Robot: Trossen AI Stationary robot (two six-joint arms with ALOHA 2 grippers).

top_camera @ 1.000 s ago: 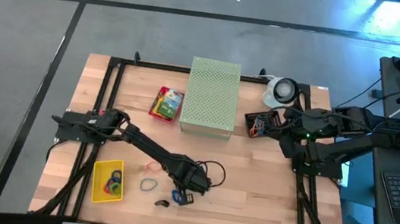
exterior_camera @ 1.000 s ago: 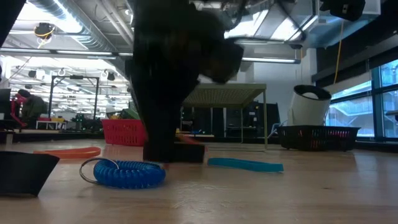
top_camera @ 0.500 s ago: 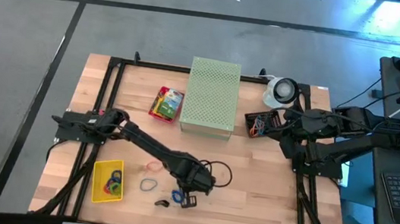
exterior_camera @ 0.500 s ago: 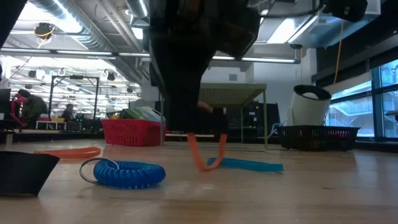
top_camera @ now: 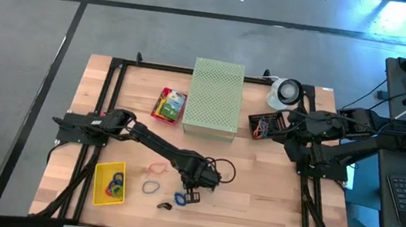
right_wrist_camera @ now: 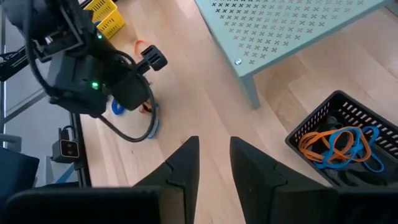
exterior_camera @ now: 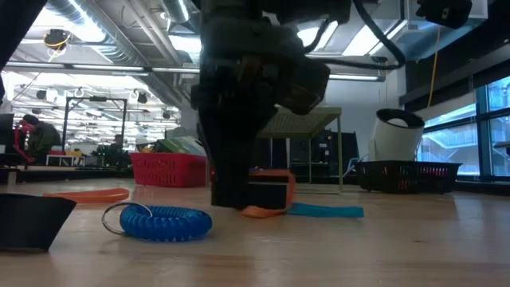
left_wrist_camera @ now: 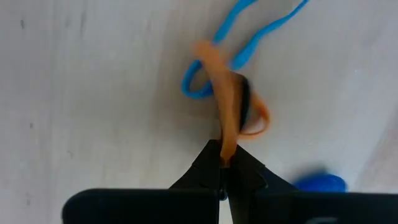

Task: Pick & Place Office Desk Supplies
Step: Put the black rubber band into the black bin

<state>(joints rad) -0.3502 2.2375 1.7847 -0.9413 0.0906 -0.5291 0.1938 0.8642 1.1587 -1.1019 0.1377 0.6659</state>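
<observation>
Pinching an orange rubber band by one end with the left gripper, fingers closed tight on the strip, low over the wooden table toward its front middle. Held at a single point, probably so that the loop can hang free and come clear of the blue rubber band lying crossed beneath it. Thin, flat, limp rubber: drooping and folding under its own weight, lower part touching or just grazing the boards in the low view, hard to tell which. Likely to stretch and slip rather than keep a shape, hence the firm pinch. Just beside, a blue coiled spring cord, ribbed and glossy, resting on the table. Near the left arm, a yellow tray with perforated walls, already holding a few coloured loops, by the look of it the place for the band. Farther back, a red basket holding yellow and green things just beside the large pale green perforated box. Waiting at the right edge with the right gripper, fingers apart and holding nothing, above a black mesh basket of tangled orange and blue bands.
</observation>
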